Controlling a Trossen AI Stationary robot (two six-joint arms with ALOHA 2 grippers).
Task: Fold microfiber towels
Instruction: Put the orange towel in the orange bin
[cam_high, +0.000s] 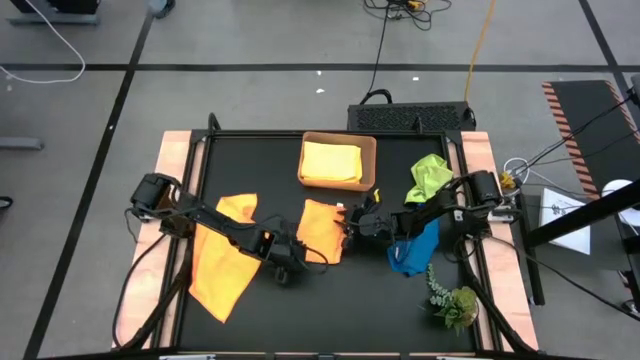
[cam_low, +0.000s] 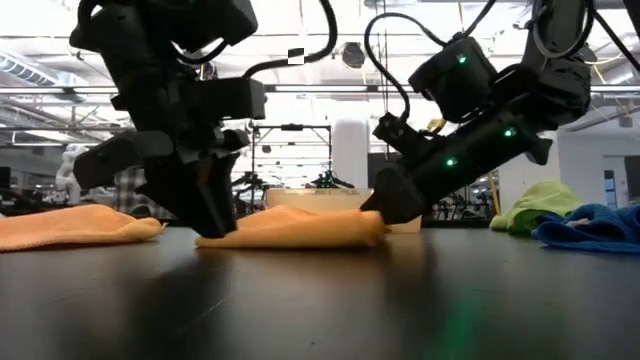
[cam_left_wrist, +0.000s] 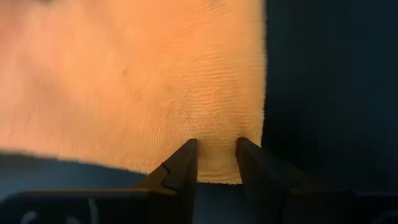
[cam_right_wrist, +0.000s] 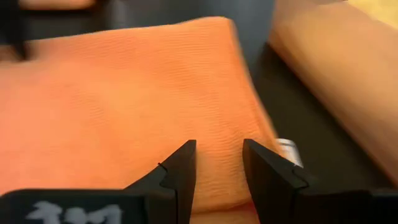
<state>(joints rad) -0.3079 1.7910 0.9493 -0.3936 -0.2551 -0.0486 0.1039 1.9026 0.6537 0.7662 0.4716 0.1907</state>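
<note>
The black tabletop (cam_high: 330, 300) is framed by pale wooden edges left and right. Its near strip, in front of both arms, is bare. The far middle is taken by a tan tray (cam_high: 368, 150) holding a yellow towel (cam_high: 331, 162).

A folded orange towel (cam_high: 322, 230) lies at the middle of the tabletop, between the two arms. The left gripper (cam_high: 288, 268) stands at its near left corner. In the left wrist view its jaws are partly open, tips over the towel's edge by that corner, with a narrow strip of cloth showing between them; whether they pinch it I cannot tell. The right gripper (cam_high: 362, 226) is at the towel's right edge. Its jaws are also partly open, tips low over the cloth, and no grip shows. In the low view both grippers reach down to the towel's two ends, and the towel lies flat on the tabletop.

A second orange towel (cam_high: 222, 262) lies spread and rumpled at the left, under the left arm, reaching toward the near left edge. At the right, a green towel (cam_high: 430, 176) is bunched near the far right edge, and a blue towel (cam_high: 416, 252) sits crumpled under the right arm. A plant sprig (cam_high: 452, 300) lies near the near right corner, just in front of the blue towel.
</note>
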